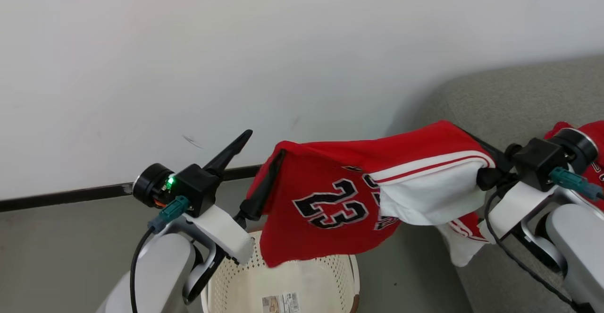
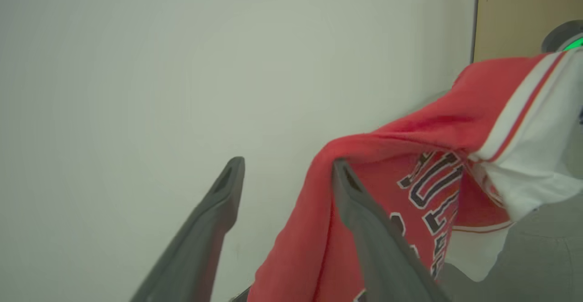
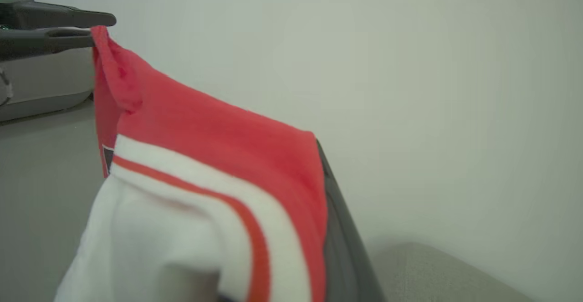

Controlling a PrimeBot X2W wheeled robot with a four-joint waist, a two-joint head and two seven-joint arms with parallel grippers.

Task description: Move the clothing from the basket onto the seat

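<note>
**Grey floor and grey sofa, and what rests on each**

The smooth grey floor [image 1: 61,256] meets the white wall along a black skirting strip [image 1: 61,198]. At the bottom middle of the head view, the oval cream plastic laundry basket with perforated walls [image 1: 330,270] stands on the floor. It is near the rounded end of the large grey fabric sofa [image 1: 519,96], with a strip of floor between them. At the far right edge, on the sofa's seat, lies what looks like a bright red garment [image 1: 597,131]. A robot arm hides most of it, so its shape cannot be made out.
</note>
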